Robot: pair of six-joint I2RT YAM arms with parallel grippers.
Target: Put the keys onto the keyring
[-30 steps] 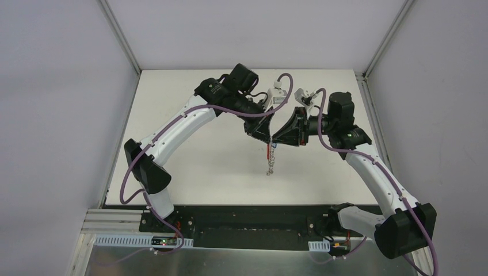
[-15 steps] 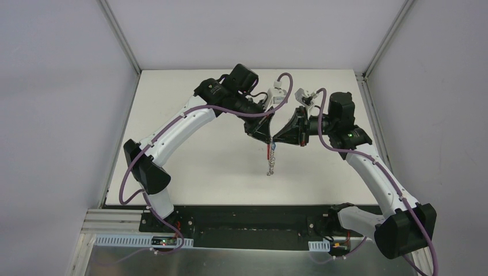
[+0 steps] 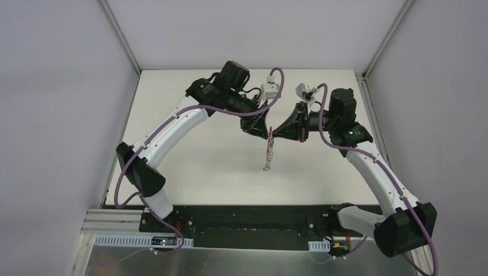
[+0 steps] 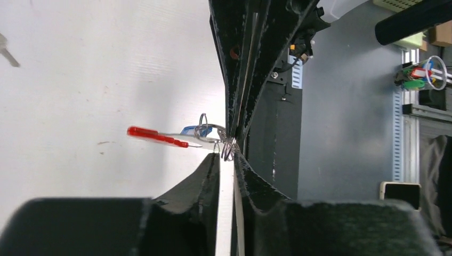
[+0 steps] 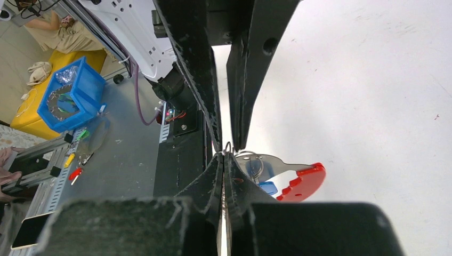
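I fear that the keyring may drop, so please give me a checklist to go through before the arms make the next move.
1. Right gripper shut on the keyring: ok.
2. Left gripper gripping the rings: cannot tell; a narrow gap shows between its fingers.
3. Blue key threaded on a ring: cannot tell; it sits against the rings.
4. Silver key on the keyring: not ok; it lies apart on the table.
5. Chain hanging straight, not snagged: ok.
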